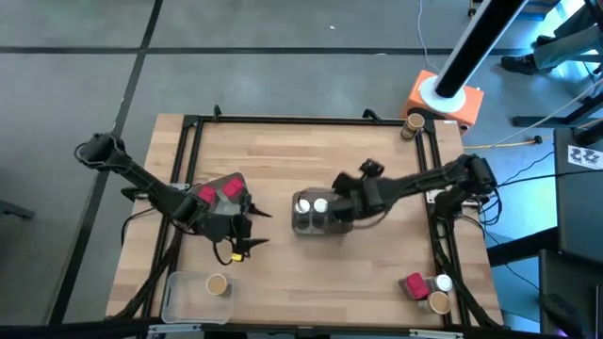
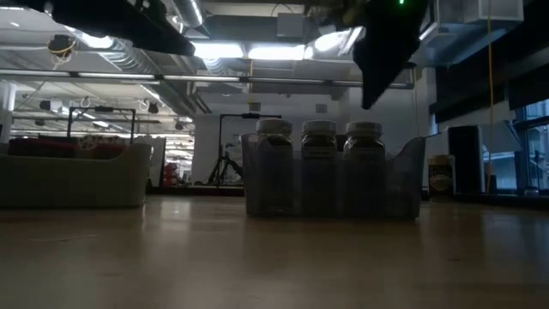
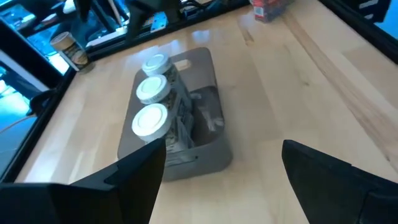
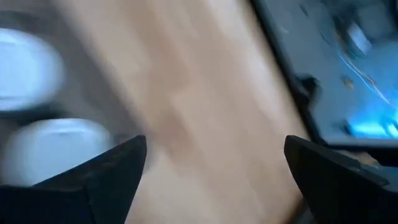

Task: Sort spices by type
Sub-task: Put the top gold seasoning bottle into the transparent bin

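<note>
1. Presently: right pincer (image 1: 332, 209) spread wide, grasping nothing, hovering just over the centre tray (image 3: 214, 146); three white-lidded jars (image 3: 151, 102) standing upright in a row inside it.
2. Left pincer (image 1: 247, 229) likewise released and empty, just beside the tray of red packets (image 1: 221, 191) at counter left.
3. Elsewhere: one tan-lidded jar (image 1: 217, 283) in the near-left clear tray (image 1: 179, 299); a red packet (image 1: 413, 285), a white-lidded jar (image 1: 443, 282) and a tan-lidded jar (image 1: 439, 301) loose at the near-right corner; another tan-lidded jar (image 1: 413, 122) at the far-right edge.
4. Probably light, rigid, smooth-sided jars; best pinched across the body just under the lid; packets boxy, likely slightly yielding, better taken on flat faces.
5. Open wooden counter (image 1: 283, 151) between trays; corner items close to the frame rail, so little room for approach there.
</note>
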`<state>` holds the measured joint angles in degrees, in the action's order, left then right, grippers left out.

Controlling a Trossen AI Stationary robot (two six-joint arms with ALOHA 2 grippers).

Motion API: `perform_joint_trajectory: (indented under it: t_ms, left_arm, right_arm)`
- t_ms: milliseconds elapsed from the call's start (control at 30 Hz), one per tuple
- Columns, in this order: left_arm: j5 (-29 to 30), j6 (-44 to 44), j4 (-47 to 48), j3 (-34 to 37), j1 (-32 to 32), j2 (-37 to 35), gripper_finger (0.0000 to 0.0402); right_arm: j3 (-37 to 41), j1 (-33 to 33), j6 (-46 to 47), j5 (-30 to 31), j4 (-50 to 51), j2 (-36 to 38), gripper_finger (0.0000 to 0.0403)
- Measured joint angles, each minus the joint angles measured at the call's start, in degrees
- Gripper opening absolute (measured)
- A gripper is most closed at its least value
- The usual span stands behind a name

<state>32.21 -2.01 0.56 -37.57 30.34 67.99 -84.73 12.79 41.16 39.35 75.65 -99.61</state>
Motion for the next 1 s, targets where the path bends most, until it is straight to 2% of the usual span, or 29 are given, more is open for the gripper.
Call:
perform_joint_trajectory:
  t_ms: [167, 567, 700, 1000]
  left_arm:
    - [-0.01, -0.39, 0.15, 0.00, -0.83, 0.00, 0.0303]
    - [0.00, -1.81, 0.24, 0.00, -2.33, 0.00, 0.0303]
    - [-0.05, -6.64, -0.37, 0.00, -2.64, 0.00, 0.0303]
    - [0.06, -17.35, -7.97, 0.00, -6.75, -0.02, 0.0303]
  right_arm:
    - [0.00, -6.68, 3.16, 0.70, 8.23, 0.56, 0.0379]
    - [0.02, -25.28, -1.19, 2.14, 14.00, 0.56, 0.0379]
    - [0.04, -32.29, -3.81, 3.32, 14.36, 0.56, 0.0379]
    - [0.07, -46.58, -9.62, 5.46, 11.15, 0.56, 0.0379]
